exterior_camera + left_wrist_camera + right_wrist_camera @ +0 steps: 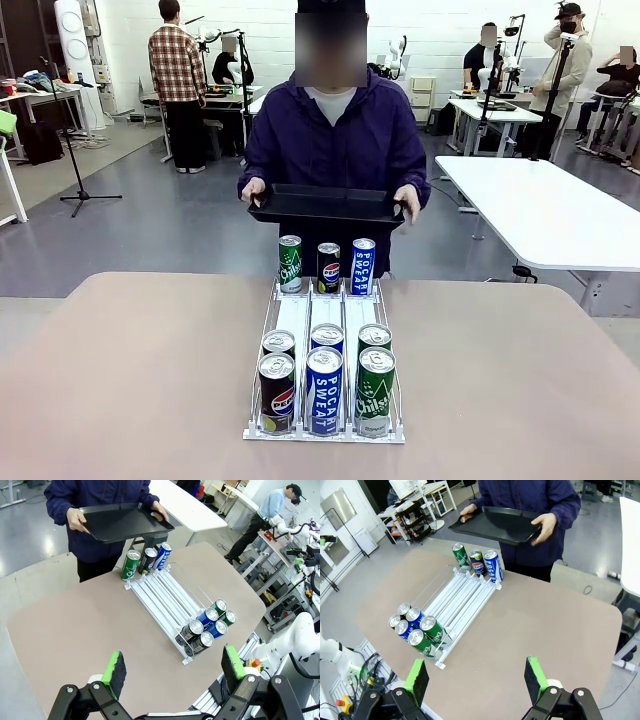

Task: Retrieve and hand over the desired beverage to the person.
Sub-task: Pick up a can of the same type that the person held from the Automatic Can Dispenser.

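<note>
Waiting on the person [335,130] to show which drink they want, we should take one of the upright cans [324,385] at the near end of the rack [325,310], grip it mid-body, then carry it to the black tray [325,205] held beyond the desk [150,380]. Both arms hover high above the desk, the left jaws and the right jaws wide open, empty.

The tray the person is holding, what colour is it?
The tray is plain black, clearest in the right wrist view.
</note>
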